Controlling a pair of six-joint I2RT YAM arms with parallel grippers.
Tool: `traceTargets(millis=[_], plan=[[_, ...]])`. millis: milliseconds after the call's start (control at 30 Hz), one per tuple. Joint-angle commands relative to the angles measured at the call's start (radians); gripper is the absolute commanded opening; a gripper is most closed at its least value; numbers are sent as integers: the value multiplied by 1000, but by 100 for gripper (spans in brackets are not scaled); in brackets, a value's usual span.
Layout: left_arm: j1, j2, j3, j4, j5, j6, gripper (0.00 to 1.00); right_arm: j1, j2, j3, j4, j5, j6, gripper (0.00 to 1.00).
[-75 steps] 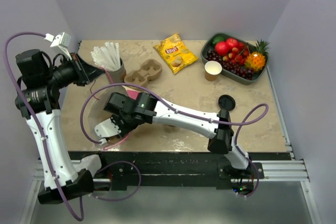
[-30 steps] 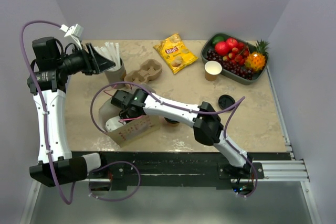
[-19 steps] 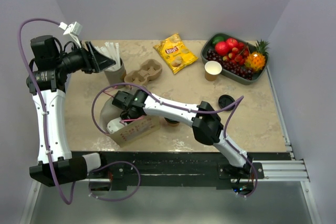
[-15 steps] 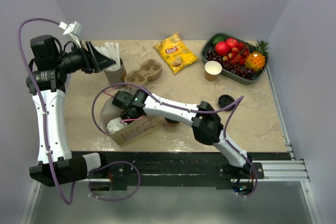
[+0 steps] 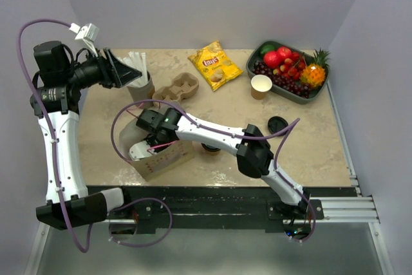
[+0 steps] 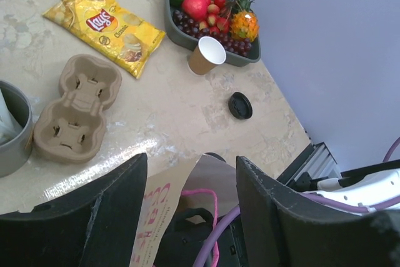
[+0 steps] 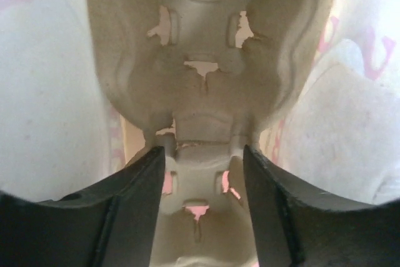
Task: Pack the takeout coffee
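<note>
Yellow Lay's Classic bag (image 6: 106, 22), pink-lettered paper bag (image 5: 170, 159)

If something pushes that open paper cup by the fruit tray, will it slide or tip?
The paper cup looks empty, white inside showing, so probably very light. Upright and narrower at the base, it would likely tip from a push near the rim. Its thin walls may dent if squeezed.

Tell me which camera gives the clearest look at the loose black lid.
Left wrist: the loose black lid lies unobstructed and large in frame. Top external shows the lid smaller, with a purple cable beside it. Right wrist sees only a pulp carrier inside the bag.
</note>
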State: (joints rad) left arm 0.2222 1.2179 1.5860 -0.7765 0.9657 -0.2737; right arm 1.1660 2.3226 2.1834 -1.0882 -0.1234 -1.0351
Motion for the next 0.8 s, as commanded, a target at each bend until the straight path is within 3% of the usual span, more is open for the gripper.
traceTargets(millis=[0, 200, 333, 767], plan=[[0, -37, 55, 83, 28, -36, 65, 8, -91, 33, 7, 1, 33, 61], [0, -60, 83, 111, 25, -38, 71, 17, -124, 33, 11, 18, 70, 67], [0, -70, 114, 129, 19, -38, 73, 18, -149, 27, 27, 22, 98, 80], [26, -49, 196, 88, -19, 37, 73, 21, -258, 27, 86, 47, 155, 84]])
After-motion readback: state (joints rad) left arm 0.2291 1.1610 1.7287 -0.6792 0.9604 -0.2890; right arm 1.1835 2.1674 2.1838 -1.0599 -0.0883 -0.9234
